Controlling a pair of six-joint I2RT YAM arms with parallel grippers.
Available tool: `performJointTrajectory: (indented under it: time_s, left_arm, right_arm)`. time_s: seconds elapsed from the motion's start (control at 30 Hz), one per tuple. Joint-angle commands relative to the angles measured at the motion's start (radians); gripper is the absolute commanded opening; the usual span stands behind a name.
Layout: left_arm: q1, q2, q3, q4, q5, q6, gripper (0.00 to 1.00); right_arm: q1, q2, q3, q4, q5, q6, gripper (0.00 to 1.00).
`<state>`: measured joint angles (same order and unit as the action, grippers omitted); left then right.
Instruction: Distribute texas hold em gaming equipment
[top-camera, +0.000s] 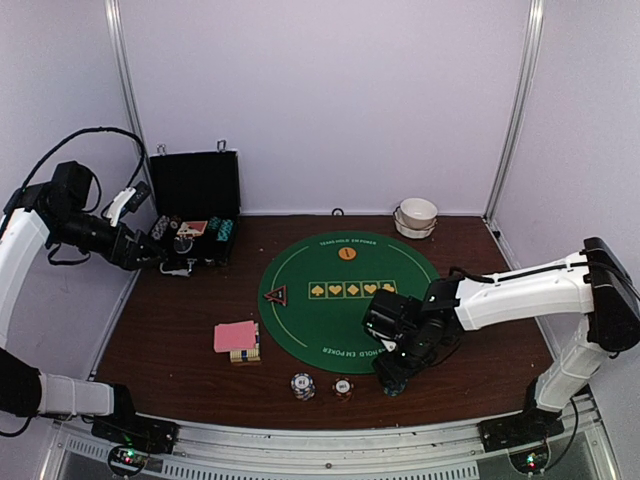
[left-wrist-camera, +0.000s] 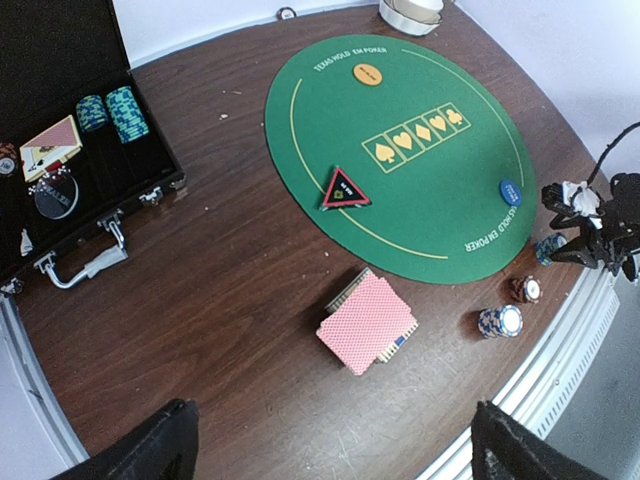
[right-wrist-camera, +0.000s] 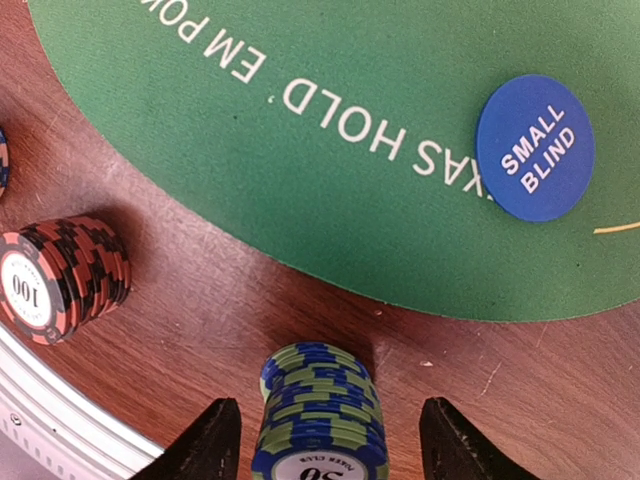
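One upright stack of green-and-blue poker chips (right-wrist-camera: 318, 405) between the fingers of the right pincer (right-wrist-camera: 325, 445), on bare counter close to the near edge, just off the rim of the green mat (right-wrist-camera: 300, 150). Parted, not gripping: gaps showing on both sides of the stack. Long axis vertical, so probably a plain squeeze across it. Far from the left pincer (left-wrist-camera: 335, 450), wide open and empty, by the chip case (left-wrist-camera: 60, 200) at the far-left corner.

Three chip stacks (left-wrist-camera: 500, 322) and piled pink cards (left-wrist-camera: 367, 322) are set beside the mat (left-wrist-camera: 430, 212); orange button (left-wrist-camera: 368, 73), blue button (left-wrist-camera: 511, 190) and red triangle (left-wrist-camera: 345, 189) are laid on it.
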<state>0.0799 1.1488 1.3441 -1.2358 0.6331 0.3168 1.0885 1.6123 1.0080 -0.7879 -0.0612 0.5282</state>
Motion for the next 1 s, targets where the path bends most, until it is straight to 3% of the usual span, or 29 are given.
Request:
performJointTrajectory:
  time_s: [0.0,0.23,0.67,0.97]
  left_arm:
    - [0.008,-0.006,0.036,0.0,0.02,0.015,0.98]
    - [0.008,-0.006,0.038,-0.004,0.022,0.016,0.98]
    - [0.008,-0.005,0.044,-0.005,0.022,0.019,0.98]
    - [0.008,-0.007,0.041,-0.005,0.021,0.022,0.98]
  right_arm:
    - [0.005,0.018,0.006,0.007,0.005,0.007,0.62]
    - [0.006,0.026,0.009,0.005,0.012,0.003,0.6]
    - [0.006,0.016,0.029,-0.007,0.003,-0.002,0.33]
    - [0.005,0.001,0.064,-0.043,-0.005,-0.007,0.25]
